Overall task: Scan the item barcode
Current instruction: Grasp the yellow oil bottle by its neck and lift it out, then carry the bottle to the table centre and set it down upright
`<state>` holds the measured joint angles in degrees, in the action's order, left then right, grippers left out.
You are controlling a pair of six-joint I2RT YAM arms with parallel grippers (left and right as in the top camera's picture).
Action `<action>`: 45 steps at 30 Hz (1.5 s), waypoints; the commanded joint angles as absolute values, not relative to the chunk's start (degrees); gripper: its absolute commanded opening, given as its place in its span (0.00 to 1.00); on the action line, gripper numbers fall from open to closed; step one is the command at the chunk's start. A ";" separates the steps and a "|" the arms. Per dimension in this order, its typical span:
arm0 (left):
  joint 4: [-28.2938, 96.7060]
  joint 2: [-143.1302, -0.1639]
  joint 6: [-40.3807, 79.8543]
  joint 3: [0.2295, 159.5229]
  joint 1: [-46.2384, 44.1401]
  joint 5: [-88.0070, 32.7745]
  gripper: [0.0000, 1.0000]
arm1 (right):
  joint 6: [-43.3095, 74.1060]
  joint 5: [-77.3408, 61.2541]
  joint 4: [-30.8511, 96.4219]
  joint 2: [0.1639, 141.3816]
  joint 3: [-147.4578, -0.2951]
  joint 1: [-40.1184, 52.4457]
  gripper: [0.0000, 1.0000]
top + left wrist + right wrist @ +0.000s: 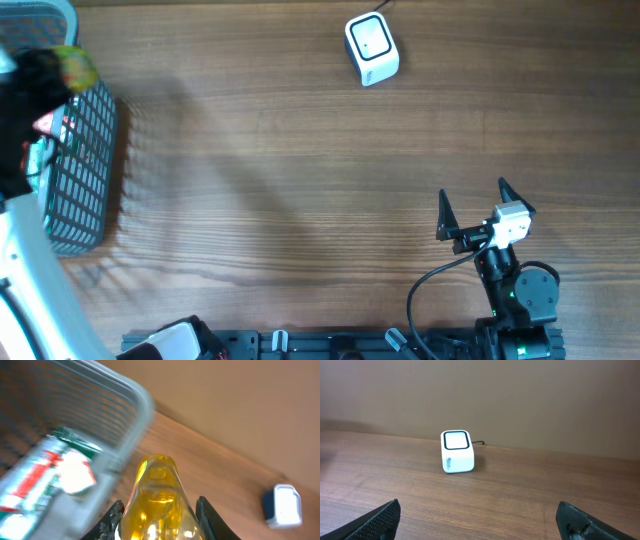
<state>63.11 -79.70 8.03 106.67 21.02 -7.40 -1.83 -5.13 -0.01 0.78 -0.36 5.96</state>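
At the table's (300,180) 9 o'clock edge sits a grey mesh basket (85,180), and the left wrist view shows a blurred red, green and white packet (45,475) lying inside it. Just over the basket's rim, toward 10 o'clock on the table, the left gripper (159,510) is closed on the yellow packet (157,490), one dark finger pressed against each flank. The yellow packet is printed wrapping with a glossy sheen; it has rounded shoulders narrowing to a squarish top that points away from the wrist camera, and whatever print it carries cannot be made out. At 12 o'clock, near the far edge and well apart from the yellow packet, stands the barcode scanner (371,47), a small white box with a dark-framed window on its upper face and a thin cable behind it. At about 3 o'clock the right gripper (472,190) hangs with its jaws spread wide and nothing between them, facing the scanner.
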 commanded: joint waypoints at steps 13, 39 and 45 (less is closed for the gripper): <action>66.94 -93.78 34.63 107.46 -28.23 8.73 0.11 | -2.63 -5.93 -0.34 0.43 -0.30 6.13 1.00; 53.95 -122.63 39.31 107.46 -50.98 9.72 0.24 | -2.63 -5.93 -0.34 0.43 -0.30 6.13 1.00; 53.71 -122.69 39.29 107.46 -52.49 9.72 0.46 | -2.61 -5.93 -0.34 0.43 -0.30 6.13 1.00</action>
